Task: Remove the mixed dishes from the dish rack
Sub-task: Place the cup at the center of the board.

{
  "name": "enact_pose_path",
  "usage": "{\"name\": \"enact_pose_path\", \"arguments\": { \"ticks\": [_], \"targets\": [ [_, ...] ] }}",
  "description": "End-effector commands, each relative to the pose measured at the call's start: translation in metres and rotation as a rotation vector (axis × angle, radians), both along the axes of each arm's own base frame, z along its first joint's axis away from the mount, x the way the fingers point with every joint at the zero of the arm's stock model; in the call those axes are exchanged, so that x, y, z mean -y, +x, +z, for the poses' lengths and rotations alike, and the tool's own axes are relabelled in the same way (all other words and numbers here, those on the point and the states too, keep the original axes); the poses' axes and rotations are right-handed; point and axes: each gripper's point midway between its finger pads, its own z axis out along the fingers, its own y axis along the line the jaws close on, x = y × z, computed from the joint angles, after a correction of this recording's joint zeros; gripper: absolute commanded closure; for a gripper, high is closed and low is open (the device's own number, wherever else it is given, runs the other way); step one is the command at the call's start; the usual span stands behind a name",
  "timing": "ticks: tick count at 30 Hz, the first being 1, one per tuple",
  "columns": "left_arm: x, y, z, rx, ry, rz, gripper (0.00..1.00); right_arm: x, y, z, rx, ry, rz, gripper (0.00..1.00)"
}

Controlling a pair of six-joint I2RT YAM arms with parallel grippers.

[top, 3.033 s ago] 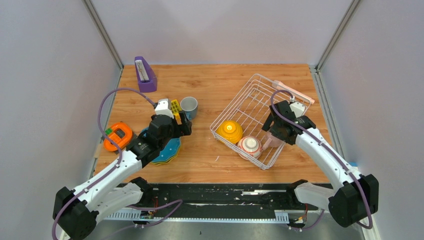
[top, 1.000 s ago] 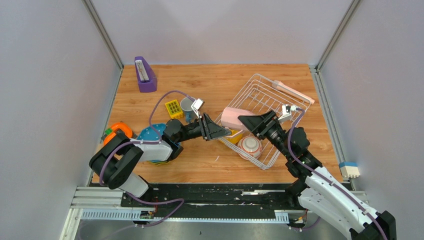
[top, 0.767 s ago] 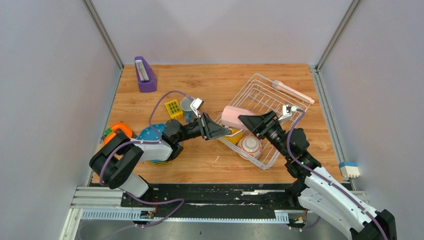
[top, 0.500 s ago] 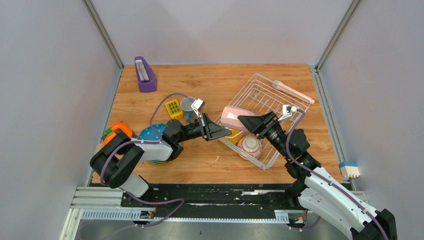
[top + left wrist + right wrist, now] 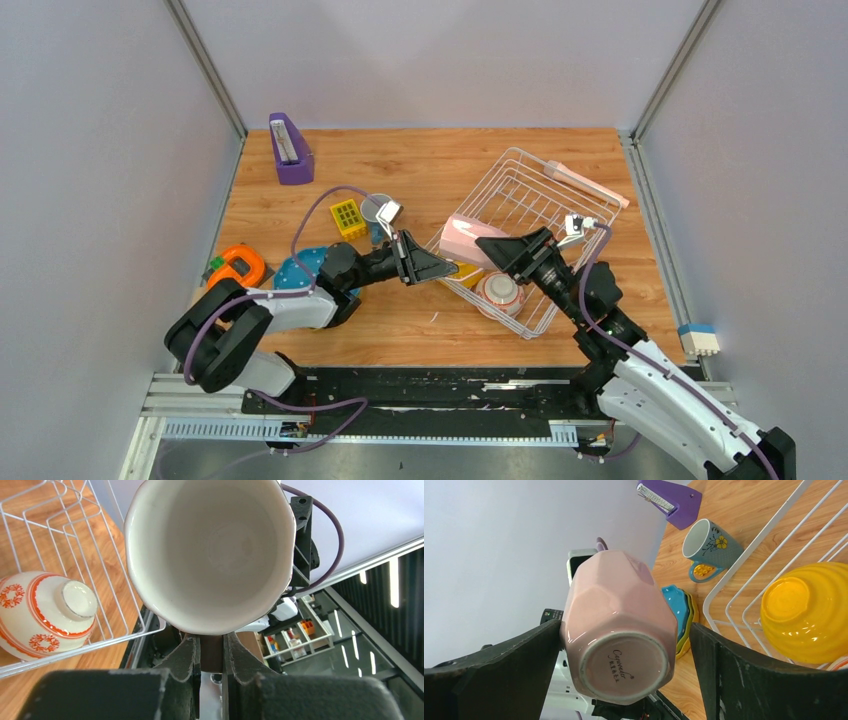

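Observation:
A pink mug [image 5: 460, 238] hangs in the air over the near-left corner of the dish rack [image 5: 512, 152], lying on its side between both arms. My left gripper [image 5: 450, 267] is shut on a dark part under the mug's rim [image 5: 210, 555], its fingers [image 5: 187, 655] pinched close. My right gripper [image 5: 483, 241] stands open around the mug's base [image 5: 619, 630], with a gap at its right finger [image 5: 724, 665]. In the rack sit a yellow bowl [image 5: 806, 612] and an upturned red-patterned bowl [image 5: 498, 292].
A blue mug [image 5: 375, 212] and a yellow grid block [image 5: 347, 217] stand left of the rack. Stacked plates [image 5: 305, 272] and an orange gadget [image 5: 235, 268] lie near the left arm. A purple holder [image 5: 290, 148] is at the back left.
My left gripper has shut on the pink mug and my right gripper has spread wider off it. The mug has shifted slightly left and down.

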Motion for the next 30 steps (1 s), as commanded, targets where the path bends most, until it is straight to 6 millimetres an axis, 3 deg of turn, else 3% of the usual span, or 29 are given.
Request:
{"name": "enact_pose_path", "arguments": {
  "ticks": [1,5,6,7,8,9,11,12,13,14,15,16,17,18,20,22,30],
  "targets": [
    [-0.015,-0.009,0.06,0.243,-0.109,0.072,1.0,0.014,0.006,0.011,-0.012,-0.002,-0.084,0.0],
    [-0.022,-0.006,0.06,0.265,-0.037,0.138,1.0,0.023,0.006,0.012,-0.01,0.002,-0.122,0.0],
    [-0.022,-0.004,0.051,0.239,0.005,0.15,1.0,0.025,0.005,0.014,-0.006,0.003,-0.13,0.0],
    [-0.027,-0.004,0.057,0.269,0.008,0.182,1.0,0.027,0.005,0.013,-0.004,0.001,-0.141,0.0],
    [-0.028,-0.002,0.048,0.243,0.052,0.192,1.0,0.03,0.005,0.013,-0.002,-0.004,-0.154,0.0],
    [-0.034,-0.002,0.055,0.281,0.055,0.224,1.0,0.033,0.006,0.012,-0.002,-0.01,-0.169,0.0],
    [-0.041,0.001,0.04,0.258,0.156,0.263,1.0,0.04,0.007,0.011,-0.004,-0.021,-0.201,0.0],
    [-0.048,-0.002,0.044,0.275,0.17,0.284,1.0,0.042,0.007,0.012,0.0,-0.021,-0.215,0.0],
    [-0.053,0.004,0.03,0.255,0.255,0.319,1.0,0.045,0.007,0.01,-0.004,-0.027,-0.227,0.0],
    [-0.063,0.008,0.033,0.284,0.283,0.378,1.0,0.047,0.008,0.006,-0.011,-0.04,-0.237,0.0],
    [-0.069,0.008,0.02,0.249,0.359,0.39,1.0,0.05,0.008,0.006,-0.01,-0.043,-0.25,0.0],
    [-0.081,0.013,0.022,0.266,0.386,0.455,1.0,0.052,0.008,0.005,-0.013,-0.049,-0.26,0.0],
    [-0.088,0.013,0.012,0.236,0.447,0.474,1.0,0.055,0.009,0.004,-0.016,-0.055,-0.276,0.0],
    [-0.099,0.016,0.016,0.245,0.468,0.531,1.0,0.058,0.01,0.003,-0.019,-0.062,-0.288,0.0],
    [-0.119,0.015,-0.003,0.199,0.579,0.578,1.0,0.062,0.011,0.002,-0.024,-0.075,-0.312,0.0],
    [-0.133,0.015,-0.01,0.175,0.636,0.623,1.0,0.065,0.012,0.0,-0.033,-0.092,-0.329,0.0],
    [-0.165,0.018,-0.047,0.08,0.835,0.715,1.0,0.072,0.017,-0.01,-0.056,-0.142,-0.37,0.0]
  ]
}}
